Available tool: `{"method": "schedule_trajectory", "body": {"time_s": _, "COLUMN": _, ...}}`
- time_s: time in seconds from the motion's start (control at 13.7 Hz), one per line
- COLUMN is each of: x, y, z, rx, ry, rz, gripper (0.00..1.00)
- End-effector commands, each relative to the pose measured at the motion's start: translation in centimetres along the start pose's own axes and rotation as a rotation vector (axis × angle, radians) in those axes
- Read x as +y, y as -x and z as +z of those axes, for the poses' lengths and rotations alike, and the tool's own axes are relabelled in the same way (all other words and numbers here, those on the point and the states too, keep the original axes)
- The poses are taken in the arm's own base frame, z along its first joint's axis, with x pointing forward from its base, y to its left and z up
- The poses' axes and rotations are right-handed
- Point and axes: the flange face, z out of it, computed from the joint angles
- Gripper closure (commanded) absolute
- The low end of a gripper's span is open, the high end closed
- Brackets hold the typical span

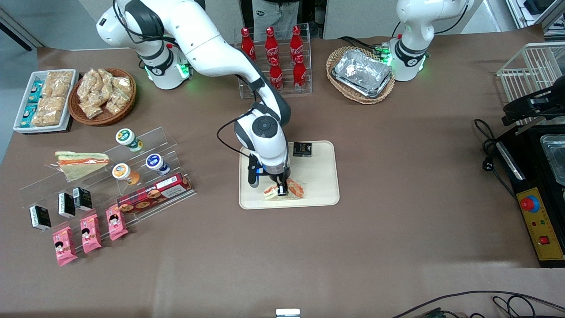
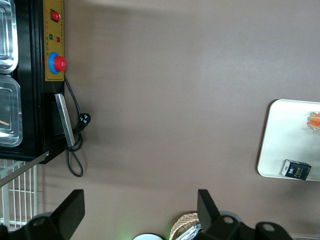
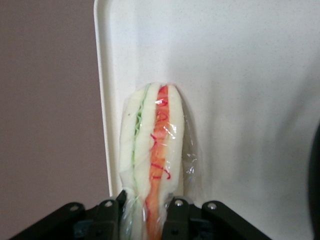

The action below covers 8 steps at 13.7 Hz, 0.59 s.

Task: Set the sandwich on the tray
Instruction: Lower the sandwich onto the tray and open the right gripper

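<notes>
Lower centre of the front view: jaws of the gripper (image 1: pixel 282 191) clench the sandwich (image 1: pixel 295 188), apparently resting on the tray (image 1: pixel 324 176). Only release seems left.

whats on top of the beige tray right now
On the tray: the wrapped sandwich, pinched by the claw, and a small black box farther from the front camera. The arm covers part of the tray.
</notes>
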Motion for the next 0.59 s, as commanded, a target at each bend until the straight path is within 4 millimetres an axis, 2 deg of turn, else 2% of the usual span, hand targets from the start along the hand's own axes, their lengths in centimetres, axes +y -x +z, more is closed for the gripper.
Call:
{"method": "schedule_trajectory", "body": {"time_s": 0.0, "x": -0.6, "y": 0.4, "z": 0.7, "rx": -0.021, "ry": -0.018, "rz": -0.013, "gripper": 0.71}}
{"method": "schedule_trajectory", "body": {"time_s": 0.07, "x": -0.5, "y": 0.3, "z": 0.8, "rx": -0.020, "ry": -0.019, "rz": -0.018, "gripper": 0.53}}
{"method": "schedule_trajectory", "body": {"time_s": 0.15, "x": -0.4, "y": 0.1, "z": 1.3, "rx": -0.015, "ry": -0.016, "rz": -0.019, "gripper": 0.10}}
{"method": "schedule_trajectory", "body": {"time_s": 0.22, "x": -0.9, "y": -0.2, "z": 1.2, "rx": -0.017, "ry": -0.023, "rz": -0.012, "gripper": 0.00}}
{"method": "schedule_trajectory", "body": {"time_s": 0.51, "x": -1.7, "y": -0.2, "z": -0.2, "rx": -0.033, "ry": -0.033, "rz": 0.000, "gripper": 0.00}}
